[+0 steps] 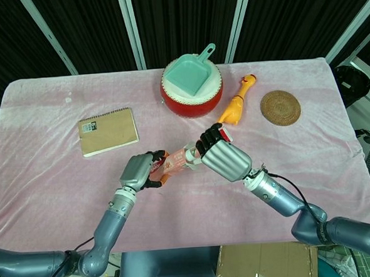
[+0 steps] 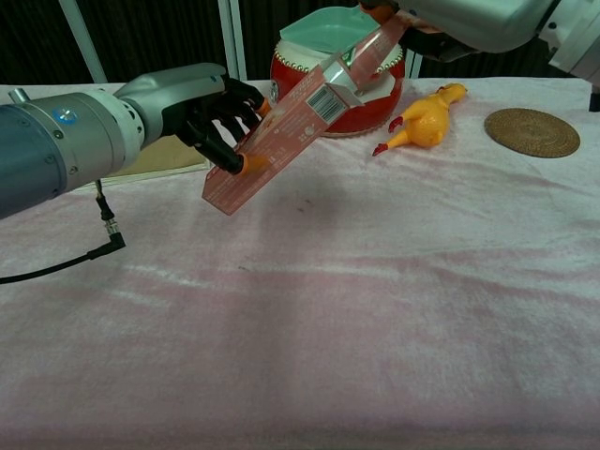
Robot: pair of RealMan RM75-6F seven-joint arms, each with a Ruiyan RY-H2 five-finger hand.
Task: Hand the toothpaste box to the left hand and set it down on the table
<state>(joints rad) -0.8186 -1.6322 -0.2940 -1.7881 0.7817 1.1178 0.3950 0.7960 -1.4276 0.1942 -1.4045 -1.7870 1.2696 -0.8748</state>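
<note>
The toothpaste box point(image 1: 174, 159) is a long pink-red carton, held tilted above the pink tablecloth point(image 1: 62, 177) near the table's middle. My right hand point(image 1: 224, 159) grips the tube sticking out of its upper end; in the chest view that hand point(image 2: 469, 19) sits at the top edge, mostly cut off. My left hand point(image 1: 137, 171) wraps its fingers around the lower half of the box point(image 2: 281, 141), with an orange fingertip point(image 2: 251, 164) pressed on the front face. Only my left hand holds the box, and its lower end hangs free above the cloth.
A brown notebook point(image 1: 108, 131) lies at the left, behind my left hand. At the back stands a red drum point(image 1: 189, 104) with a teal dustpan point(image 1: 192, 74) on it. A yellow rubber chicken point(image 1: 236, 104) and a round woven coaster point(image 1: 280, 107) lie to the right.
</note>
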